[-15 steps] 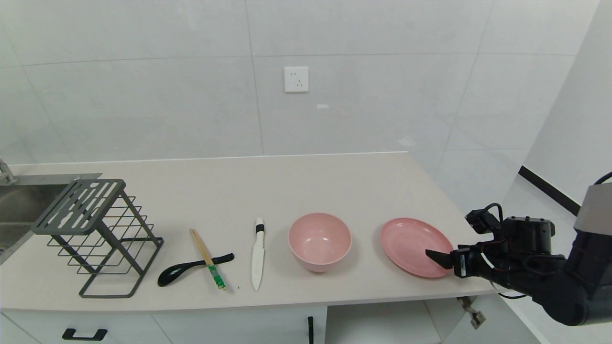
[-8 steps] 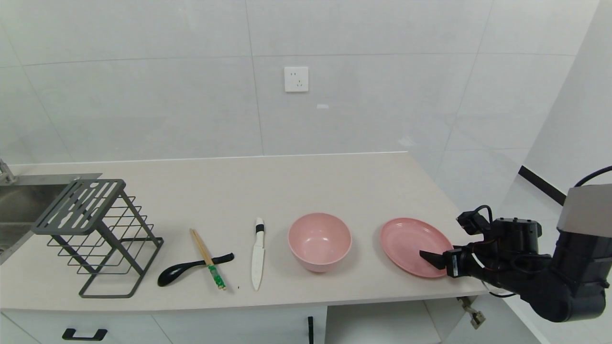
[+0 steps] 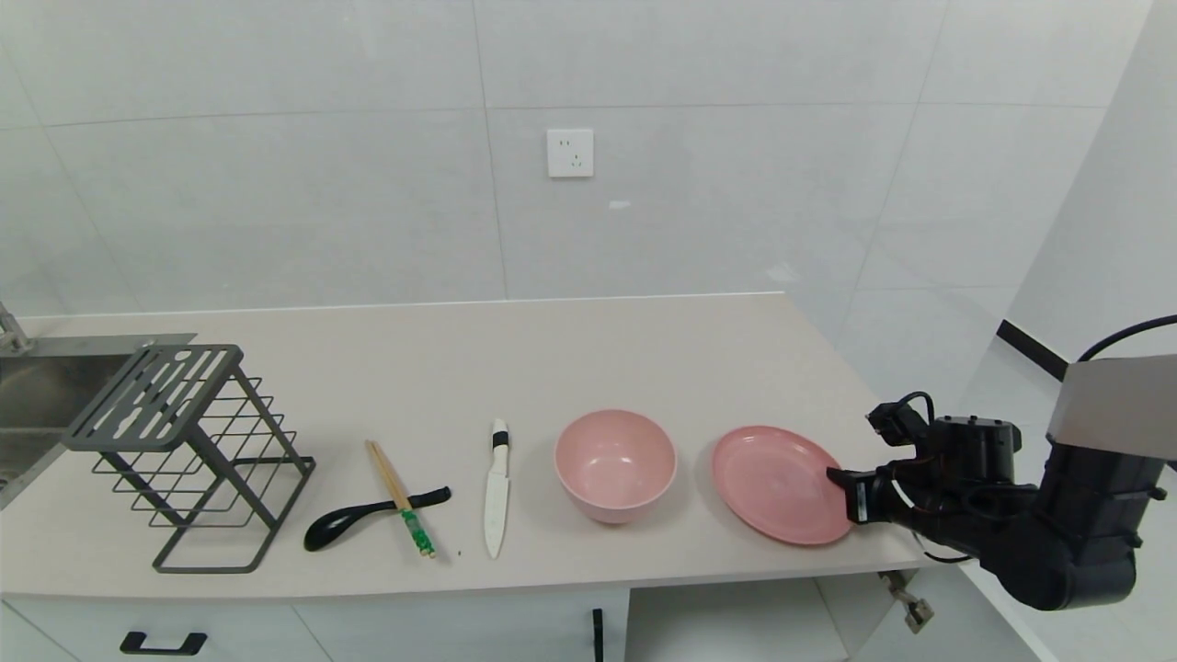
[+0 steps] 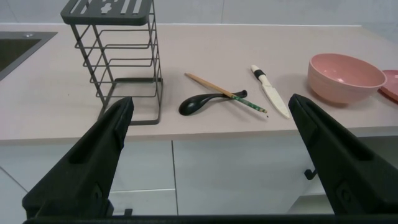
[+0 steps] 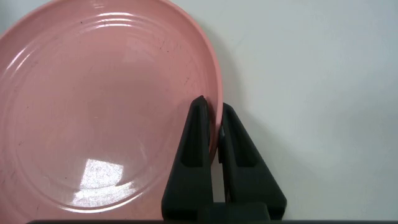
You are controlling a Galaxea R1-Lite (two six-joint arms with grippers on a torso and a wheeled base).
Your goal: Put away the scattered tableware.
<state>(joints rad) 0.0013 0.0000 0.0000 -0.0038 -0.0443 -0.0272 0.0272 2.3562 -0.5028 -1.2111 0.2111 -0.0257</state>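
Sink (image 3: 41, 391): steel basin set into the counter (image 3: 552, 359) at its far-left end.
Rack (image 3: 184, 450): dark grey wire frame with a slotted top plate, standing upright just right of the sink, near the left end of the counter.
Left gripper (image 4: 211, 106): held off the counter's near edge, facing the rack and cutlery; its two black fingers (image 4: 102, 155) stand wide apart, closed on nothing.
Spoon (image 3: 368, 519): black, lying flat right of the rack, bowl end to the left, handle pointing right.
Chopsticks (image 3: 400, 496): a wooden pair with green near tips, lying together across the spoon's handle and touching it.
Knife (image 3: 497, 487): white, with a black band on the handle; it lies flat right of the chopsticks and apart from them, tip toward the near edge.
Wall socket (image 3: 570, 152): white plate on the tiled far wall, above the middle of the counter.
Bowl (image 3: 614, 464): pink, upright, between the knife and the plate.
Plate (image 3: 777, 483): pink, shallow, just right of the bowl, near the counter's right end.
Right gripper (image 3: 839, 480): reaches in from the right; its fingers are clamped on the plate's right rim, one finger above the rim and one outside it.
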